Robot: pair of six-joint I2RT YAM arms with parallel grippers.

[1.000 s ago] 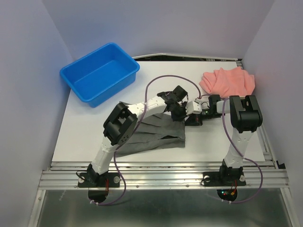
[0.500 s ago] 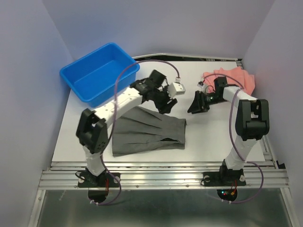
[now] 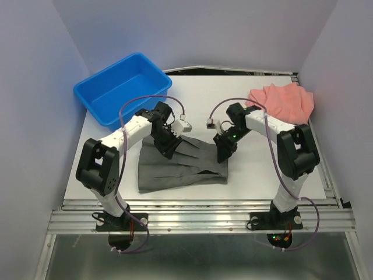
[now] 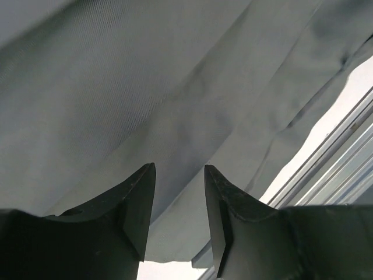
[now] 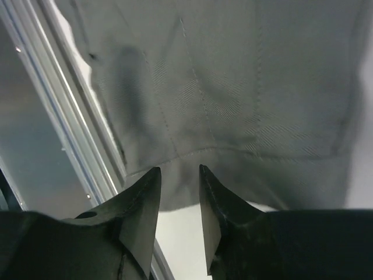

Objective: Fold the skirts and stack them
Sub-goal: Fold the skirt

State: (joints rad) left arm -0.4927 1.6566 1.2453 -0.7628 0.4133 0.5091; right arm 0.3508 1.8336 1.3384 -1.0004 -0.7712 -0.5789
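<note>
The dark grey pleated skirt [image 3: 180, 165] lies flat on the white table, near the front middle. It fills the left wrist view [image 4: 145, 87] and the right wrist view [image 5: 245, 76]. My left gripper [image 3: 167, 150] is low over the skirt's far left edge, open, with nothing between the fingers [image 4: 179, 169]. My right gripper [image 3: 222, 155] is low over the skirt's far right corner, open and empty [image 5: 179, 170]. The salmon-pink skirt [image 3: 282, 100] lies crumpled at the far right of the table, apart from both grippers.
A blue plastic tub [image 3: 123, 88] stands at the far left of the table. The metal rail [image 3: 198, 211] runs along the front edge. Purple walls close in on both sides. Cables loop above both arms.
Both grippers have come from the far middle of the table to the dark grey skirt's far edge, the left one to its left part, the right one to its right corner.
</note>
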